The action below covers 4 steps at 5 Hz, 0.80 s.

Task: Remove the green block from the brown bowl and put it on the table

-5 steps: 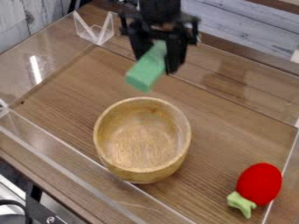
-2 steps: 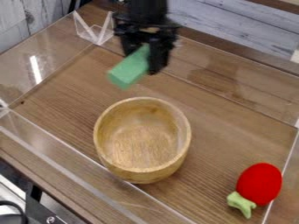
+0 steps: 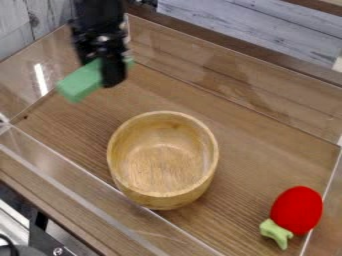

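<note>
My gripper hangs at the upper left of the camera view, pointing down, its black fingers shut on the green block. The block is a light green bar, tilted, held above the table and to the upper left of the brown bowl. The round wooden bowl sits in the middle foreground with nothing inside it. Gripper and block are well apart from the bowl's rim.
A red strawberry-like toy with green leaves lies at the lower right. Clear acrylic walls edge the tabletop, one close to the left of the held block. A light plank wall runs along the back.
The gripper has carried the green block leftward and a little lower, from above the bowl's far side to the table's left part. The bowl and the red toy have stayed put.
</note>
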Available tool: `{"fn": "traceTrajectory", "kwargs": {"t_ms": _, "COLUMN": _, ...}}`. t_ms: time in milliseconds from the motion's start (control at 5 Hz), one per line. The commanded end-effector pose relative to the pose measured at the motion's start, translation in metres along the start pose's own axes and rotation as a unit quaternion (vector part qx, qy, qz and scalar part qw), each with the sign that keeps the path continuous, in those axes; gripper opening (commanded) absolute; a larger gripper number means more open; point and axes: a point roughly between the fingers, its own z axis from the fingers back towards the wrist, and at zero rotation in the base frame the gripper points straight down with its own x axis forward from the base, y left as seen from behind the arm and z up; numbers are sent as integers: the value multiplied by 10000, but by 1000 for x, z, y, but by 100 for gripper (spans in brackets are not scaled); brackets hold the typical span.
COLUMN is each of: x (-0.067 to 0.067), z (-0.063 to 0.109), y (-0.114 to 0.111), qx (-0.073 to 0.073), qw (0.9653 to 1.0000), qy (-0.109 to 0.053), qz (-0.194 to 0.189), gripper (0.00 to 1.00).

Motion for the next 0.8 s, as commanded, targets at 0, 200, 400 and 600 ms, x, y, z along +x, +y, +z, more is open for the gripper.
{"fn": "traceTrajectory", "kwargs": {"t_ms": 0, "x": -7, "z": -10, "y": 19, "qx": 107, "qw": 9999, "qy": -59, "qz": -32, "gripper": 0}}
{"fn": "traceTrajectory", "kwargs": {"t_ms": 200, "x": -9, "z": -29, "y": 29, "qx": 126, "qw": 9994, "qy": -47, "qz": 320, "gripper": 0}}
{"fn": "traceTrajectory", "kwargs": {"t_ms": 400, "x": -10, "z": -41, "y": 37, "qx": 112, "qw": 9983, "qy": -27, "qz": 563, "gripper": 0}}
{"fn": "traceTrajectory", "kwargs": {"t_ms": 600, "x": -8, "z": -50, "y": 47, "qx": 87, "qw": 9981, "qy": 27, "qz": 604, "gripper": 0}}
